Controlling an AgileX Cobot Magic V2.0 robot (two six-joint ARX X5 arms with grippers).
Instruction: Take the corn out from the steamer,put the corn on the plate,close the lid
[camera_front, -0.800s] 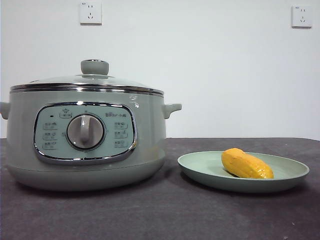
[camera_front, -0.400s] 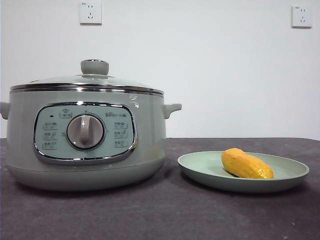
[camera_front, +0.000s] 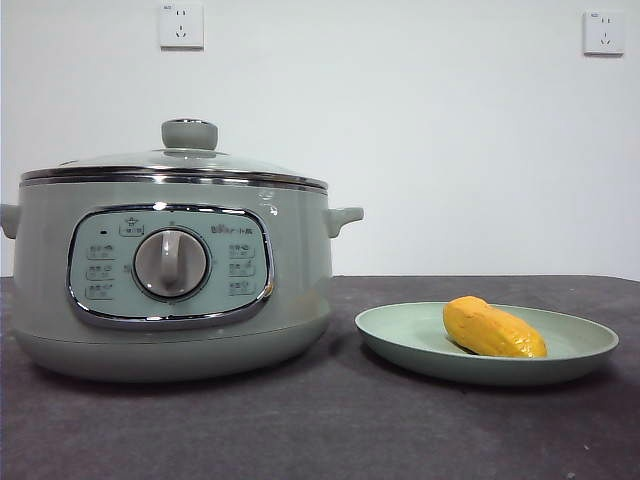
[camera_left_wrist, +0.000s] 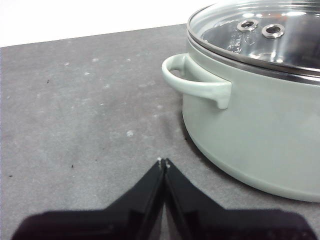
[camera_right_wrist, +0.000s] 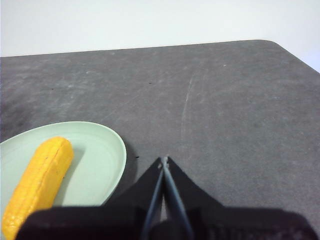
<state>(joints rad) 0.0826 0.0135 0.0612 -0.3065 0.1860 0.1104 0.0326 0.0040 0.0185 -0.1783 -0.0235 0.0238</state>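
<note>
Corn (camera_front: 493, 328) on plate (camera_front: 400, 340), steamer (camera_front: 290, 300) lidded

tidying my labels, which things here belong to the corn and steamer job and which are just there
Job things:
corn, lying on the plate
steamer, with the lid on it

Just there:
two wall sockets
dark table

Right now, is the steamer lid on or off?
On. The lid sits flat on the steamer, its chrome rim seated all round and knob up; the left wrist view shows the same.
</note>
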